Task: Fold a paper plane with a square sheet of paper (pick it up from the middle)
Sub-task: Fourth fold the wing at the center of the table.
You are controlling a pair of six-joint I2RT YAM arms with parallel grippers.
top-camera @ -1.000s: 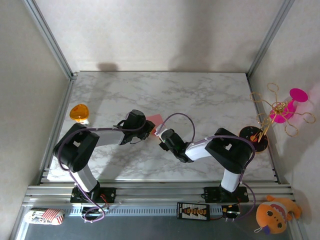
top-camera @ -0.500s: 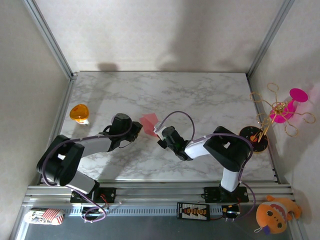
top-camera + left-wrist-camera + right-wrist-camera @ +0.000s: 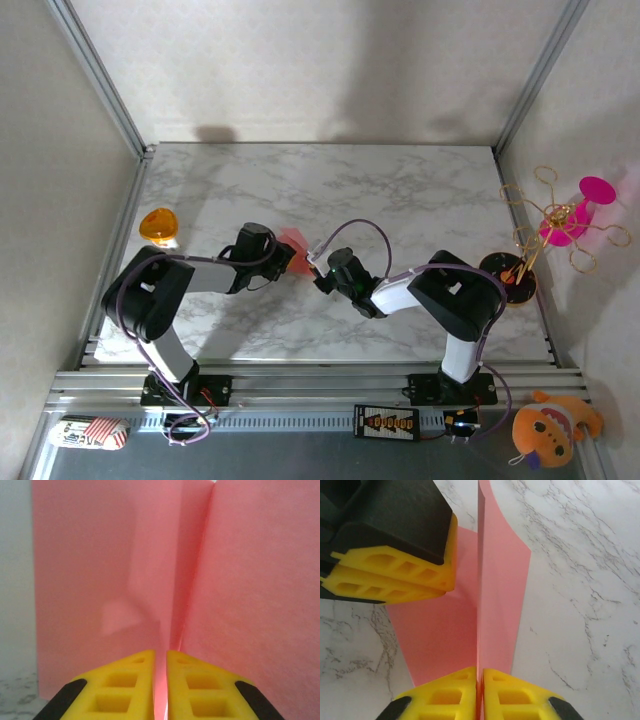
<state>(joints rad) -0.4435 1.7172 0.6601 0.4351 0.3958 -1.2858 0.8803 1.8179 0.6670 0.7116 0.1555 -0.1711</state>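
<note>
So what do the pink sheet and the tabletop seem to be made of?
The square sheet of paper looks like thin matte paper: it holds a sharp upright crease and shows fine grain up close. The table looks smooth and marble-patterned, grey veins on white; real stone or printed laminate, I cannot tell.

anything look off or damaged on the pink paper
Nothing torn or spilled. The square sheet of paper is pinched at its crease by the right pincer. A small pale patch, possibly a dent, shows left of the crease in the left wrist view.
</note>
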